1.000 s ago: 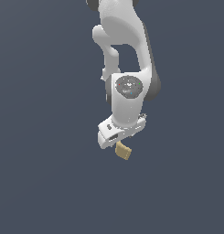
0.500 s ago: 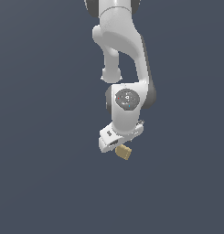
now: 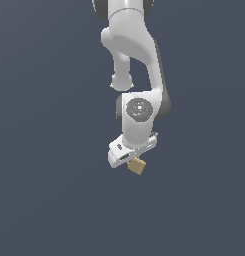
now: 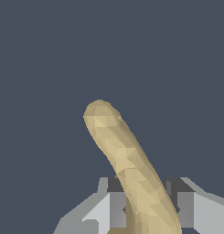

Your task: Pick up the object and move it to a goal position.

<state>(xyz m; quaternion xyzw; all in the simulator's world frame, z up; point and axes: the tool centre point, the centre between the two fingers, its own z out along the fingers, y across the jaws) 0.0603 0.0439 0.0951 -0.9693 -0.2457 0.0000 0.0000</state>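
The exterior view stands well back from me, facing my arm [image 3: 136, 75] against a flat slate-grey backdrop [image 3: 39, 150], with my gripper [image 3: 130, 159] low in the middle and the tan object [image 3: 137, 166] just beneath it. The wrist view rides on me, close in, looking out past my fingers [image 4: 189, 205] along the object [image 4: 127, 164] clamped between them. Both views share the object, my gripper and the grey backdrop.
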